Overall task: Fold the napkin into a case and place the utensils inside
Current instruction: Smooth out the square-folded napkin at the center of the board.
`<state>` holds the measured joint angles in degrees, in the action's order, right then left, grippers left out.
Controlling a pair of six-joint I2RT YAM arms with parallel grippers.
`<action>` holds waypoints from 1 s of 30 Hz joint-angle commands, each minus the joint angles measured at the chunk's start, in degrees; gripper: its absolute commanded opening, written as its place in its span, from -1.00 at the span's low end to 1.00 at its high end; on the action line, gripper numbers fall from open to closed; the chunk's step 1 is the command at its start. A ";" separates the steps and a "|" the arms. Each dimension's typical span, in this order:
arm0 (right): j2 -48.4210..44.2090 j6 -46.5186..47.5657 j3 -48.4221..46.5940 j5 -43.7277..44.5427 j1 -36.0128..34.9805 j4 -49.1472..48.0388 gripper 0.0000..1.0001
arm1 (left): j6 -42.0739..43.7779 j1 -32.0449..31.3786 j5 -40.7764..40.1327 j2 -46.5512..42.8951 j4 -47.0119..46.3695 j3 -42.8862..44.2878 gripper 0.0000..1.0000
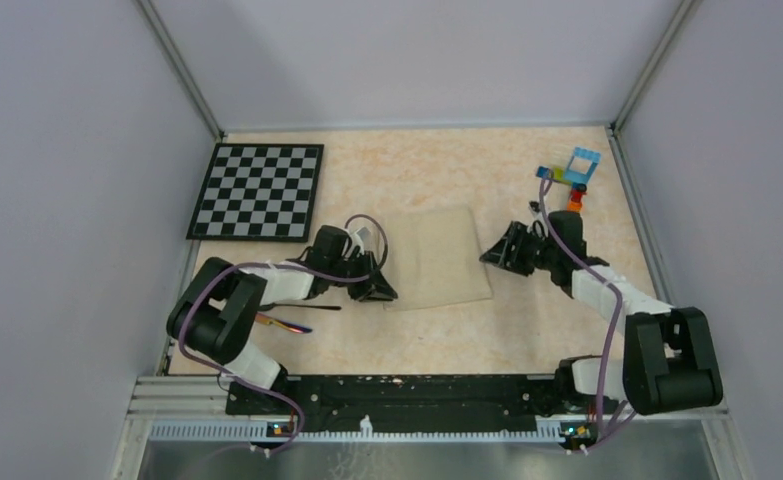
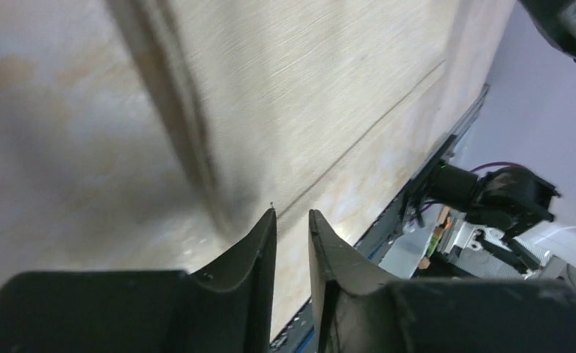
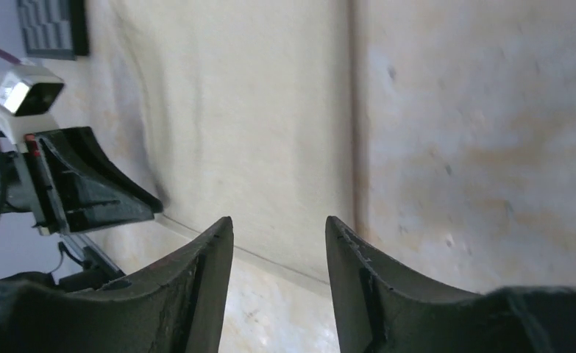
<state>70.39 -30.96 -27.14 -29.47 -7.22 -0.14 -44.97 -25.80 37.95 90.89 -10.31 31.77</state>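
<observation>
The cream-beige napkin (image 1: 445,258) lies flat in a rough square at the table's middle; it fills the left wrist view (image 2: 307,88) and the right wrist view (image 3: 255,110). My left gripper (image 1: 377,290) (image 2: 292,213) sits at the napkin's near-left corner, its jaws slightly apart with only table showing between them. At the napkin's right edge my right gripper (image 1: 497,250) (image 3: 279,220) stands open and holds nothing. The utensils (image 1: 289,324) lie on the table by the left arm, partly hidden under it. No case shape is seen.
A black-and-white chequered board (image 1: 257,190) lies at the back left. Small coloured toy bricks (image 1: 572,175) stand at the back right. Grey walls enclose the table on three sides, and a black rail (image 1: 397,390) runs along the near edge.
</observation>
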 commanded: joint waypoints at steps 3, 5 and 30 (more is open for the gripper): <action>17.08 -5.42 -15.22 -11.77 -1.03 -13.62 -0.04 | 1.40 1.84 1.38 -2.33 4.35 13.24 -0.37; 23.58 -9.19 -19.21 -13.96 -1.74 -19.22 -0.10 | 1.50 2.70 1.36 1.36 5.13 18.42 -0.42; 55.53 -6.24 -43.83 -14.79 2.08 -15.25 -0.32 | 4.83 12.74 -0.50 30.05 6.39 37.90 -0.73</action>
<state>124.44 -43.81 -67.37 -47.90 -6.20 -21.67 -44.84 -12.99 41.80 119.68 -7.22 66.65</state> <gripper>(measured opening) 0.328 0.136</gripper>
